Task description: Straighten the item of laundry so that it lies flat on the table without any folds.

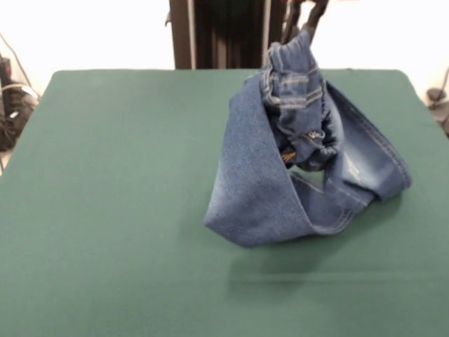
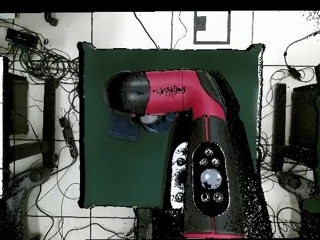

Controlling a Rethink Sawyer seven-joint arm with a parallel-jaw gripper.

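The small blue denim jeans point(image 1: 280, 182) hang bunched from their elastic waistband at the front view's one o'clock, legs trailing folded on the large dark green felt-covered table point(image 1: 105, 210). The gripper point(image 1: 306, 24) holds the waistband, its fingers closed on it. Overhead, the red and black arm point(image 2: 181, 94) crosses the table, with tangled cables point(image 2: 37, 62) on white tiled floor point(image 2: 119, 28) around it.

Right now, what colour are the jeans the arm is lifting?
Blue denim with faded pale patches; the jeans show best in the front view.
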